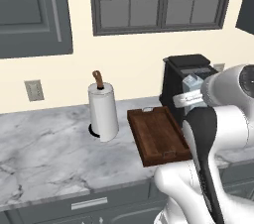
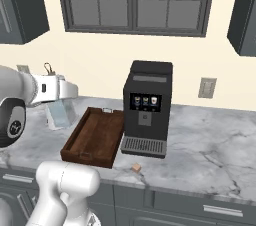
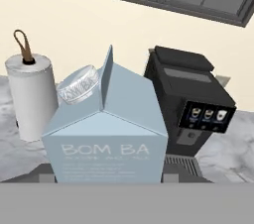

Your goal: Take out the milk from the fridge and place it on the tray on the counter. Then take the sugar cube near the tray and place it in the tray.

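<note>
Milk (image 3: 106, 134) pinched in end effector (image 2: 61, 106), above table beside tray (image 2: 95, 137): lower upright inside tray rim (slowly), then release.

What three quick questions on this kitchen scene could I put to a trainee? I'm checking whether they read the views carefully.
1. True or false: the milk carton already stands in the tray.
2. Where does the sugar cube lie? A in the tray; B on the counter in front of the coffee machine; C on the milk carton.
3. Fill in: in the left base view, a white ____ stands left of the tray.

Key: 1 false; 2 B; 3 paper towel roll.
</note>
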You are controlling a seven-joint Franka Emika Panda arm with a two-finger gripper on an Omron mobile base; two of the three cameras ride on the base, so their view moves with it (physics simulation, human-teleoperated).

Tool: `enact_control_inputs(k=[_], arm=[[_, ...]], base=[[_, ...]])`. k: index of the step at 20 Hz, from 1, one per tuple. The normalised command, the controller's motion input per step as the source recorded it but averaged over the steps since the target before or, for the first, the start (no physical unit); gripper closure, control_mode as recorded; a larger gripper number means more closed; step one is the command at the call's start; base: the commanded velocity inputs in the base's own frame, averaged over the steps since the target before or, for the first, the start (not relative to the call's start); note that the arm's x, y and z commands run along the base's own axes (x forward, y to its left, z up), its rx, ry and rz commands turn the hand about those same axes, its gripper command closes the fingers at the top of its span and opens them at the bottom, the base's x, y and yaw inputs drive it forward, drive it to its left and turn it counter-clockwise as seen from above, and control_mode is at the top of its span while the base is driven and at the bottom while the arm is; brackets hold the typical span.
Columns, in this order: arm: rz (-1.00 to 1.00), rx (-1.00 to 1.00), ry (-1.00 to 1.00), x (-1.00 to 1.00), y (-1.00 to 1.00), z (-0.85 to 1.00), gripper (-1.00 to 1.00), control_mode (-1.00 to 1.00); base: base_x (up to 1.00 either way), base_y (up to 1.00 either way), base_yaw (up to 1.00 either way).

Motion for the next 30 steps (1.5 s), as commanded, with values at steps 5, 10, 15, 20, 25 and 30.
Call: enact_control_inputs(k=[5,10,15,20,25,30], arm=[[0.02,0.00,0.11,0.84,0.10,-0.70,1.00,-1.00],[0.04,0.00,0.09,0.75,0.01,-0.49,1.00,-1.00],[0.05,0.01,0.01,0.69,0.00,-0.40,1.00,-1.00],[0.03,0.02,0.00,0.64,0.00,-0.35,1.00,-1.00],[0.00,0.01,0.00,0.65,0.08,-0.27,1.00,-1.00],[0.00,0.00,0.02,0.65,0.02,-0.30,1.00,-1.00]], base=[[0.00,0.00,0.00],[0.00,0.00,0.00],[0.00,0.00,0.00],[0.00,0.00,0.00],[0.00,0.00,0.00],[0.00,0.00,0.00]])
